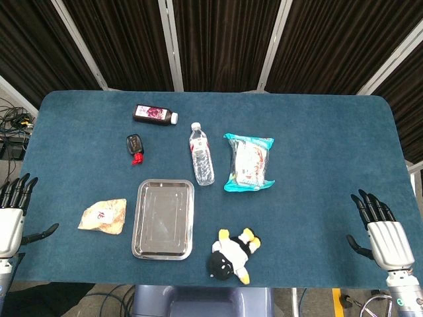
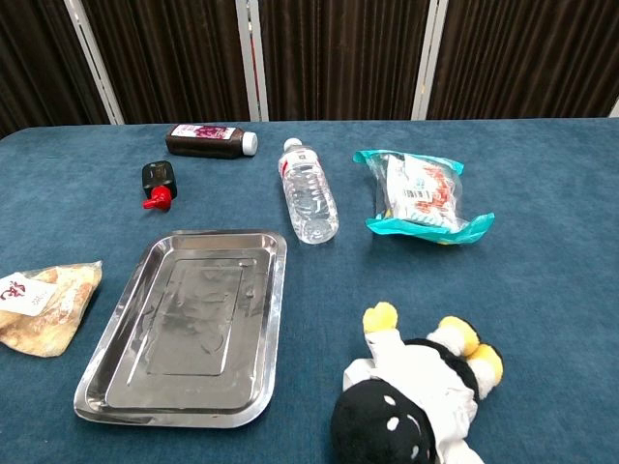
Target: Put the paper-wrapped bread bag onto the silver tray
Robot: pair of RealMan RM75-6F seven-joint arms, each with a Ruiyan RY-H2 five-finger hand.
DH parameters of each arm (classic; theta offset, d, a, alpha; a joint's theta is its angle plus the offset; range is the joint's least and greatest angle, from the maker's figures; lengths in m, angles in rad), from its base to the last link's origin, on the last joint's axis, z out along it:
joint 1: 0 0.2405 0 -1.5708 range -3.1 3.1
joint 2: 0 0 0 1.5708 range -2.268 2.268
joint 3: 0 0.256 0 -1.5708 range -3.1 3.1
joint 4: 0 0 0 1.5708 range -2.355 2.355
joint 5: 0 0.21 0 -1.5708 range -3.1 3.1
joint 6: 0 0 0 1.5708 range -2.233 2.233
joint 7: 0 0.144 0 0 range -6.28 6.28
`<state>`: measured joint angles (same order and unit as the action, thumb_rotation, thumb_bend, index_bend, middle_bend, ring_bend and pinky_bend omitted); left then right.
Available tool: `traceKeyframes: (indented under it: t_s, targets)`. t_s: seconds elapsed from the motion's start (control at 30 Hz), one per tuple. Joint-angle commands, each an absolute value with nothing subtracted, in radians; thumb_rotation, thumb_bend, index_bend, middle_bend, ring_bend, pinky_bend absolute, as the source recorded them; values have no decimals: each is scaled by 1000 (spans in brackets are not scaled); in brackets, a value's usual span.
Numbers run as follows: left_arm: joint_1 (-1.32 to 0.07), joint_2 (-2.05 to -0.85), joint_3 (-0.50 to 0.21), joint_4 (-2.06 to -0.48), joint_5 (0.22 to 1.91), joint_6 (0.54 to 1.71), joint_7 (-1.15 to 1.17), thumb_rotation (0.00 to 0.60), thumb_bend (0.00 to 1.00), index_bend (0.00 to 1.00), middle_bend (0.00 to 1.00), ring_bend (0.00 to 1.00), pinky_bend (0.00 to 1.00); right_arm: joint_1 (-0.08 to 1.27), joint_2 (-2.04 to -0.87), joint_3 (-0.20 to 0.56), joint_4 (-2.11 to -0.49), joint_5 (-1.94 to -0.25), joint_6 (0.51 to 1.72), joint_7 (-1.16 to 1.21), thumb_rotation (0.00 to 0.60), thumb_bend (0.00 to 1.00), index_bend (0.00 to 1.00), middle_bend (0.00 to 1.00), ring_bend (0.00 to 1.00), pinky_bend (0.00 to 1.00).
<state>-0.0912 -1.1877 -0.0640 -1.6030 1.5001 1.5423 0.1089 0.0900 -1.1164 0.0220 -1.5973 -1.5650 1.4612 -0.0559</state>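
The paper-wrapped bread bag lies flat on the blue table, just left of the silver tray. Nothing lies in the tray. My left hand hovers at the table's left edge, fingers spread, well left of the bag and holding nothing. My right hand is at the front right, fingers apart and empty, far from both. The chest view shows neither hand.
A clear water bottle lies behind the tray. A teal snack packet sits right of it. A dark juice bottle and a small black-and-red item lie at the back. A penguin plush lies right of the tray's front.
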Motion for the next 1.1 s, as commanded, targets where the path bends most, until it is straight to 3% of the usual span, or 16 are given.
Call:
traceKeyframes:
  t_s: [0.03, 0.27, 0.6, 0.73, 1.1]
  targets:
    - [-91, -1188, -64, -1602, 1499, 1540, 110, 600, 0, 0, 0, 0, 0, 90, -1116, 22, -1598, -1565, 1462, -55, 600, 303, 0, 0, 0, 137]
    - [-102, -1181, -53, -1607, 1491, 1501, 125, 600, 0, 0, 0, 0, 0, 88, -1114, 23, -1604, -1563, 1465, -55, 600, 303, 0, 0, 0, 137]
    - [-199, -1135, -21, -1709, 1332, 1208, 297, 600, 0, 0, 0, 0, 78, 85, -1113, 20, -1609, -1565, 1467, -61, 600, 303, 0, 0, 0, 137]
    - [-260, -1181, -15, -1696, 1259, 1105, 442, 600, 3, 4, 0, 0, 96, 84, -1112, 21, -1607, -1567, 1471, -55, 600, 303, 0, 0, 0, 137]
    - [-341, -1321, -28, -1645, 1144, 1045, 598, 600, 33, 48, 8, 3, 121, 83, -1109, 22, -1607, -1567, 1474, -43, 600, 302, 0, 0, 0, 137]
